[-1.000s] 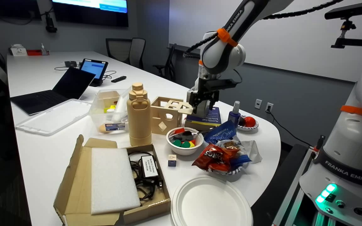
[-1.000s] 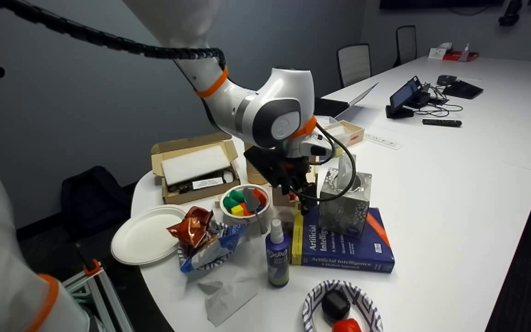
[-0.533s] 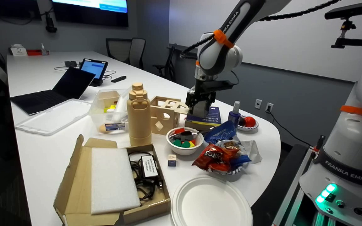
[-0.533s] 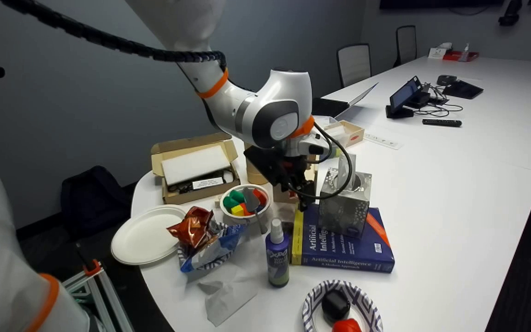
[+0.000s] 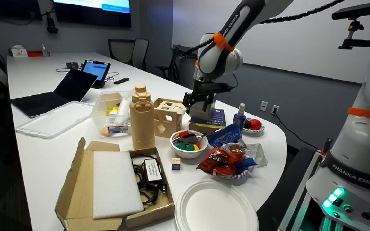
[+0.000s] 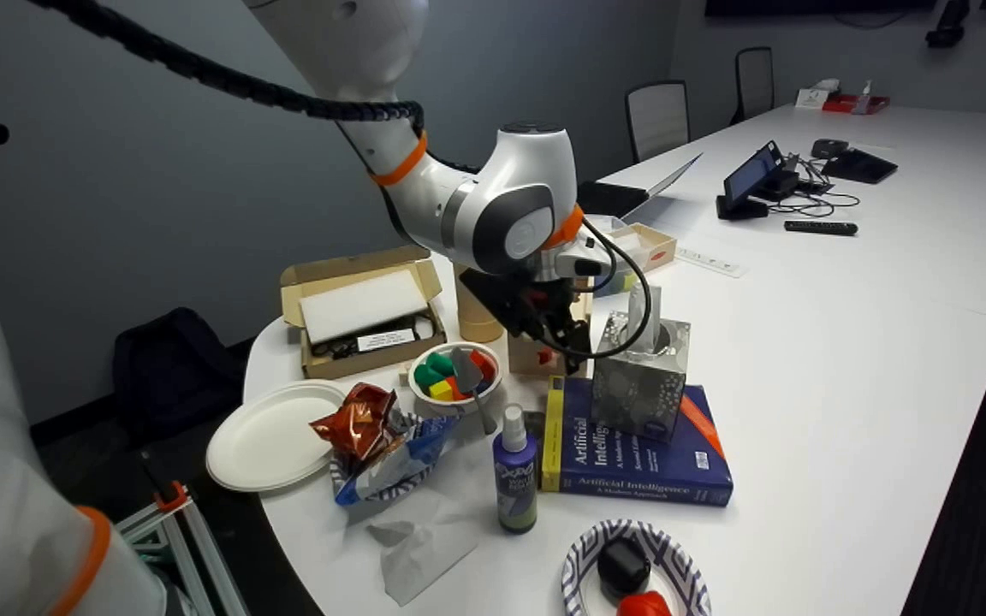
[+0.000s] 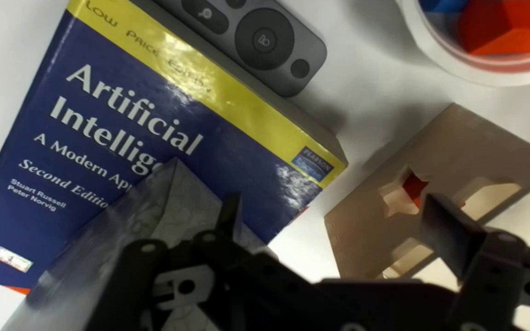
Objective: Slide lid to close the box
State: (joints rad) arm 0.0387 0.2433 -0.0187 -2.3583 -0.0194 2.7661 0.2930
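The pale wooden box (image 5: 173,127) stands behind the tan bottle in an exterior view. Its lid (image 5: 172,109), a thin panel with cut-out holes, lies over most of the top, its right end slightly past the box's right side. Part of the opening shows at the back left. In an exterior view the box (image 6: 524,356) is mostly hidden and the lid hidden. My gripper (image 5: 198,106) is beside the lid's right end. In the wrist view my gripper (image 7: 334,211) is open and empty, one finger before the box's star-holed side (image 7: 361,225); contact cannot be told.
A tissue box (image 6: 638,389) stands on a thick blue book (image 6: 630,492) close beside my gripper. The bottle (image 5: 142,125), a bowl of blocks (image 5: 189,153), a spray bottle (image 6: 515,479) and a remote (image 7: 265,41) are near. A clear bin (image 5: 109,118) is behind the bottle.
In an exterior view the gripper has moved left, and the lid has slid left over the box, so its overhang has shrunk. The box has shifted slightly left too.
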